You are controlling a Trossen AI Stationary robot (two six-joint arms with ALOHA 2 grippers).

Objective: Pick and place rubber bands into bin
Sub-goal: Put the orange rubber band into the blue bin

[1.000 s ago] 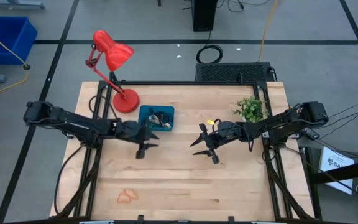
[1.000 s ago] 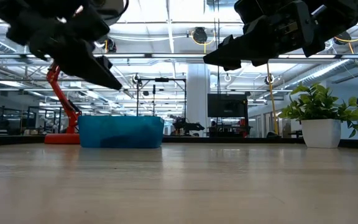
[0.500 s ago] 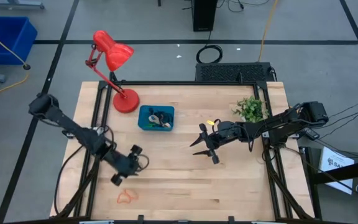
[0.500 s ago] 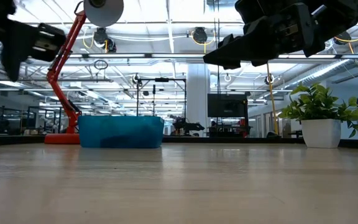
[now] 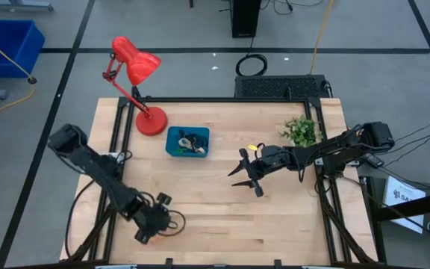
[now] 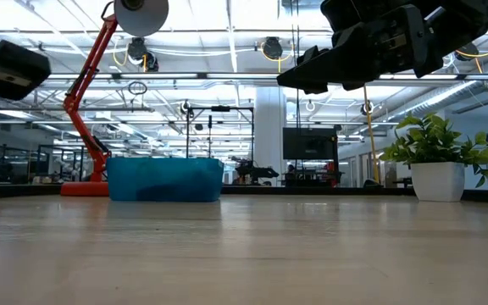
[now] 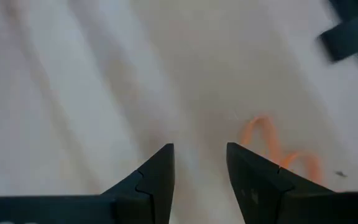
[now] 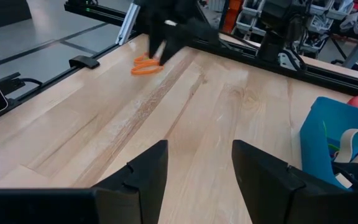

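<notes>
Pale wooden table point(image 5: 290, 217) carries one orange rubber band point(image 7: 278, 149) near its front left edge, lying flat. My left gripper point(image 7: 199, 163) hovers right over it, fingers point(image 7: 157, 174) parted and empty, the band just beside one fingertip. The bin point(image 5: 188, 142) sits well apart beside the red lamp point(image 5: 136, 82), with several bands inside. My right gripper point(image 5: 246, 173) hangs mid-table, fingers apart, holding nothing, bare wood all around it.

Bin point(image 5: 187, 141) at table point(image 5: 290, 217) back-centre, lamp point(image 5: 135, 71) left of it, plant point(image 5: 301, 131) right; rubber bands point(image 5: 193, 142) inside bin.
</notes>
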